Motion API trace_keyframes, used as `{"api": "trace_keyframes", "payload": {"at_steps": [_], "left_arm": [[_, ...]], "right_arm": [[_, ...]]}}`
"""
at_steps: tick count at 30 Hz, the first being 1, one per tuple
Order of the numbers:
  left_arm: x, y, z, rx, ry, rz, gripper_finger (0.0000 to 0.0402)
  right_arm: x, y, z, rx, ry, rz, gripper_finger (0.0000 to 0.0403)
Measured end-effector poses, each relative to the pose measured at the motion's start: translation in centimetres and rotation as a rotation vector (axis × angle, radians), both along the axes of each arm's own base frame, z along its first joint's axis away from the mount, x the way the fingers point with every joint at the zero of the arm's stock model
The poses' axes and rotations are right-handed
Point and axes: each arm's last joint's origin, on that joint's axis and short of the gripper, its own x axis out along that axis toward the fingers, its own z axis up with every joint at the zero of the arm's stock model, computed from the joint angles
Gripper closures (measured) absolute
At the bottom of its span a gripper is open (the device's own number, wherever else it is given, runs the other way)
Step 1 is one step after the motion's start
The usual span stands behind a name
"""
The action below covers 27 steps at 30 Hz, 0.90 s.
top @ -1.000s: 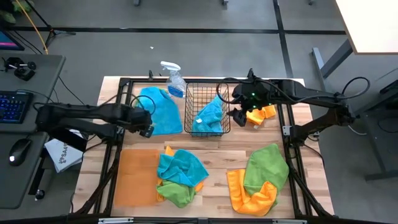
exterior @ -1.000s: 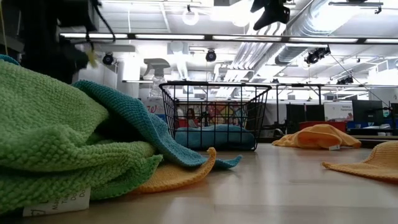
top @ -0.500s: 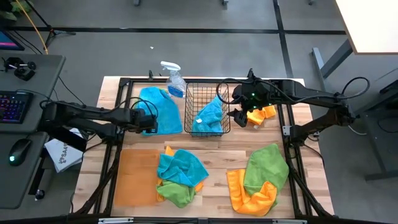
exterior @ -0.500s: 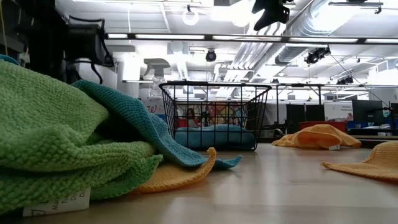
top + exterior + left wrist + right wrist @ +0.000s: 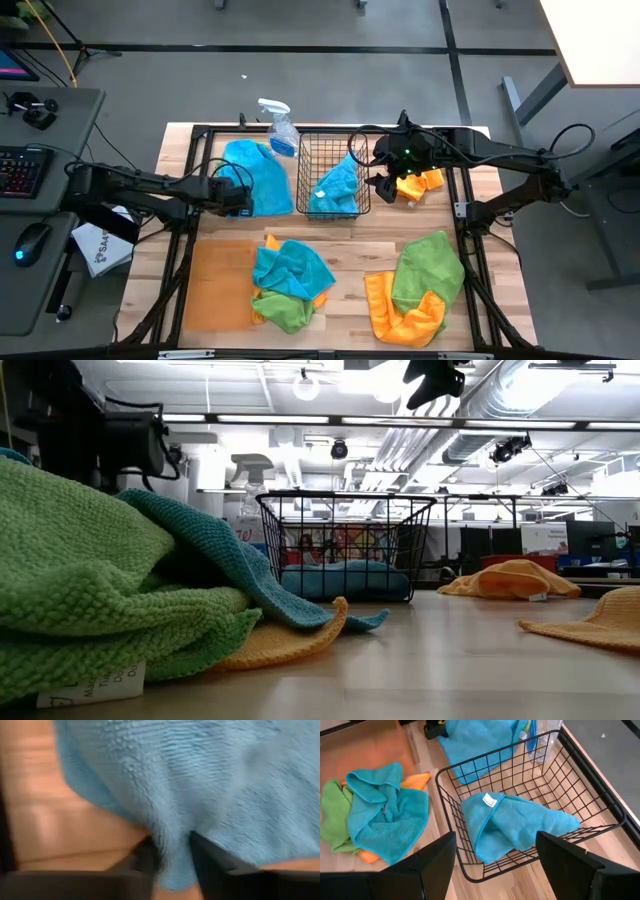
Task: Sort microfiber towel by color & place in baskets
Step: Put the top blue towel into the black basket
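Grey flooring and a desk with a keyboard (image 5: pixel 22 172) and mouse framed the wooden surface (image 5: pixel 360 250), and at table height we saw a ceiling of lights and ducts beyond it. On the surface we counted a flat orange tray (image 5: pixel 218 285) at the near left, a mixed heap of teal, green and orange towels (image 5: pixel 290 285) beside it, and a green-and-orange heap (image 5: pixel 418 288) at the near right. At the far side stood the black wire basket (image 5: pixel 333 175), already holding one blue towel (image 5: pixel 512 827), with a spray bottle (image 5: pixel 278 125) just behind its left corner.

What the coming move turned on, we judged, was this: a flat blue towel (image 5: pixel 255 178) lay just left of the basket, and the left end effector (image 5: pixel 172 860) sat at that towel's near-left edge, so the basket lay directly to its right, a short carry across. In its wrist view the dark fingers (image 5: pixel 212 862) were pinched on a fold of that towel's edge.

The right end effector (image 5: pixel 383 183) hung just right of the basket with its fingers spread and empty, near a small orange towel (image 5: pixel 420 184).
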Motion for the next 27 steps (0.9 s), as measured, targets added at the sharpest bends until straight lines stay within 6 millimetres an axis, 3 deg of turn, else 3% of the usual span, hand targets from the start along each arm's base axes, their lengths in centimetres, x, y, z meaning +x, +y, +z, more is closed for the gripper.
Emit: {"api": "trace_keyframes", "payload": {"at_steps": [2,6,9,13,17,21,27], "left_arm": [[0.5,-0.1,0.9,-0.028,-0.049,-0.032,0.0383],[1.6,-0.3,6.1,-0.023,-0.195,-0.151,0.0393],[1.6,-0.3,12.7,0.052,-0.373,-0.257,0.0398],[0.2,-0.1,22.1,0.320,-0.612,-0.368,0.0400],[-0.9,0.3,28.8,0.579,-0.711,-0.435,0.0401],[1.3,1.0,32.2,0.736,-0.736,-0.531,0.0401],[8.9,2.6,32.6,0.871,-0.844,-0.730,0.0401]], "right_arm": [[0.0,0.0,0.0,0.000,0.000,0.000,0.0132],[-0.1,0.0,0.1,0.013,-0.007,-0.012,0.0132],[-0.3,0.0,0.6,0.009,-0.054,-0.012,0.0132],[-0.7,0.1,2.1,-0.013,-0.175,-0.005,0.0132],[-1.5,-0.1,3.8,-0.048,-0.305,-0.003,0.0132],[-2.5,-0.4,5.3,-0.089,-0.419,-0.010,0.0132],[-4.1,-1.1,6.9,-0.142,-0.515,-0.049,0.0132]]}}
